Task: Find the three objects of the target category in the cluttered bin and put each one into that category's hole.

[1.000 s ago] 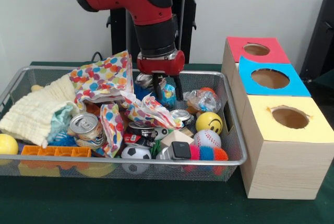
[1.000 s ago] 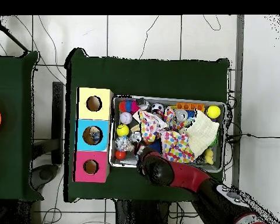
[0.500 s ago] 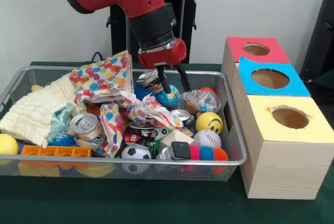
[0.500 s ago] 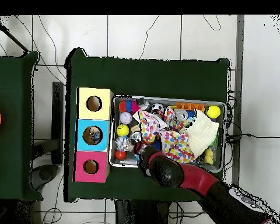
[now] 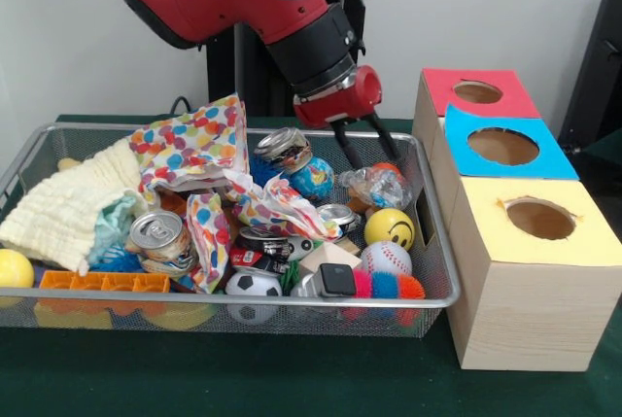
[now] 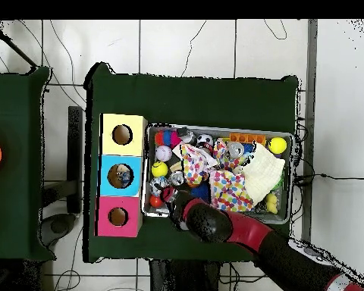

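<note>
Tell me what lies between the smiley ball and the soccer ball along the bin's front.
In the front view, the baseball and a black-topped block lie between the smiley ball and the soccer ball.

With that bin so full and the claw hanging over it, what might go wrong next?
The gripper hangs open and empty above the crumpled clear plastic at the bin's right end. Going down there, a finger might snag the crinkly plastic instead of gripping cleanly. The tilted can leans on the globe ball, so a nudge may roll either. The spotted paper covers part of the pile, so wanted things may stay hidden.
</note>
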Controlling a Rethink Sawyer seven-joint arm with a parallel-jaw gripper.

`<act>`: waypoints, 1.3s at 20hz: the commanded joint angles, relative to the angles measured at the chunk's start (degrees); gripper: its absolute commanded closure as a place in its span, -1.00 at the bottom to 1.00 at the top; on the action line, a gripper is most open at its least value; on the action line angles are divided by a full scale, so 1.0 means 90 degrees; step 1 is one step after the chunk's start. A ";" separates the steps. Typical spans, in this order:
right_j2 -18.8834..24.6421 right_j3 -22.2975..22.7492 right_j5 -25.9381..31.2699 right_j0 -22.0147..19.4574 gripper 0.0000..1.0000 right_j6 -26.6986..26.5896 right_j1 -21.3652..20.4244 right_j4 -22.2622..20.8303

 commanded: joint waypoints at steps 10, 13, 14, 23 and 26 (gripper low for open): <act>0.0512 -0.1127 0.0569 0.0012 -1.00 -0.0352 0.1183 -0.0831; 0.0466 -0.1140 0.0530 0.0064 -1.00 -0.0266 0.1021 -0.0874; 0.0435 -0.1154 0.0537 0.0090 -1.00 -0.0244 0.0959 -0.0879; 0.0317 -0.1111 0.0651 0.0231 -1.00 -0.0084 0.0411 -0.0775; 0.0315 -0.1128 0.0699 0.0242 -1.00 -0.0068 0.0253 -0.0727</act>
